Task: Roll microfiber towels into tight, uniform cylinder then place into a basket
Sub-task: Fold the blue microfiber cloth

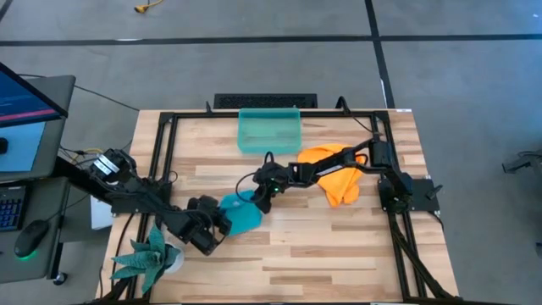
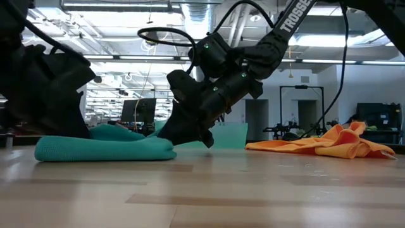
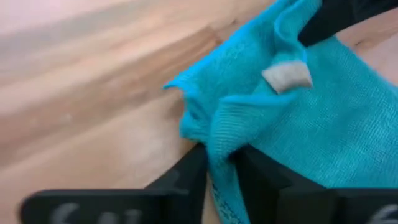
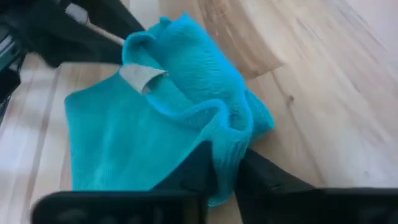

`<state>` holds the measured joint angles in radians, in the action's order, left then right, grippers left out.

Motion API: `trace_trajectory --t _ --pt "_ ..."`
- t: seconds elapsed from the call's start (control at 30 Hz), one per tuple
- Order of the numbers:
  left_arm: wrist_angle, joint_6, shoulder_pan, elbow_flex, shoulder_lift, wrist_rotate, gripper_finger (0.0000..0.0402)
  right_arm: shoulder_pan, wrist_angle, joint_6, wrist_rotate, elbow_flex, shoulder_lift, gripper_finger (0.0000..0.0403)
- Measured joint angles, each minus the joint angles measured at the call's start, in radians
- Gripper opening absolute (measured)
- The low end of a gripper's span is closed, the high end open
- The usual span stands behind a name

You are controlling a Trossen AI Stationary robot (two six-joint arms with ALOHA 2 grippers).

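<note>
The wooden worktop (image 1: pixel 339 246) spreads under me, framed by a black rail, and both of my arms reach in over its middle. The orange-yellow towel (image 1: pixel 337 176) lies crumpled and loose on the right side, with my right arm passing over it, and in the low view it sits flat and rumpled on the boards, well apart from the work. The basket (image 1: pixel 269 130), translucent teal-green with low walls, stands at the far edge of the worktop, near the middle, with nothing visible in it. The teal-blue towel (image 1: pixel 240 214) lies bunched between my two grippers, in front of the basket and left of the orange-yellow towel; in the low view it is a low folded mound resting on the wood. My left gripper (image 3: pixel 219 171) comes at it from the near-left, and its fingers (image 3: pixel 186 171) are pinching a raised fold of the cloth's edge. My right gripper (image 4: pixel 225 171) comes from the opposite side, and its fingers (image 4: pixel 267 177) are likewise pinching a ridge of the same cloth, which stands up between them. A small pale tag (image 4: pixel 142 77) shows on the towel, folded over on the teal cloth. A green spiky plant in a white pot (image 1: pixel 151 257) stands at the near-left corner, just beside my left arm.
</note>
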<state>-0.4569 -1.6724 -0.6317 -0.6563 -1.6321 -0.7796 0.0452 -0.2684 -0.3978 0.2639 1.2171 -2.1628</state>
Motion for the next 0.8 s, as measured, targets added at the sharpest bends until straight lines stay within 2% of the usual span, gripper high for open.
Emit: trace_trajectory --t 0.1,0.17,0.33,0.43,0.8 --pt "-0.001 0.066 0.003 0.000 0.000 -0.031 0.0018 0.000 0.000 0.038 0.000 0.000 0.000 0.0033" --pt "-0.001 0.112 0.003 0.000 0.000 -0.041 0.0007 0.000 0.000 0.078 -0.001 0.000 0.000 0.0013" --pt "-0.005 0.260 0.002 -0.001 0.001 -0.038 0.0013 -0.019 0.004 0.218 -0.017 0.000 0.000 0.0018" --pt "-0.027 0.323 0.002 -0.002 0.002 -0.041 0.0008 -0.046 0.018 0.312 -0.061 0.000 0.000 0.0012" --pt "-0.130 0.443 -0.034 -0.002 0.002 -0.084 0.0004 -0.160 0.028 0.591 -0.458 0.001 0.000 0.0005"
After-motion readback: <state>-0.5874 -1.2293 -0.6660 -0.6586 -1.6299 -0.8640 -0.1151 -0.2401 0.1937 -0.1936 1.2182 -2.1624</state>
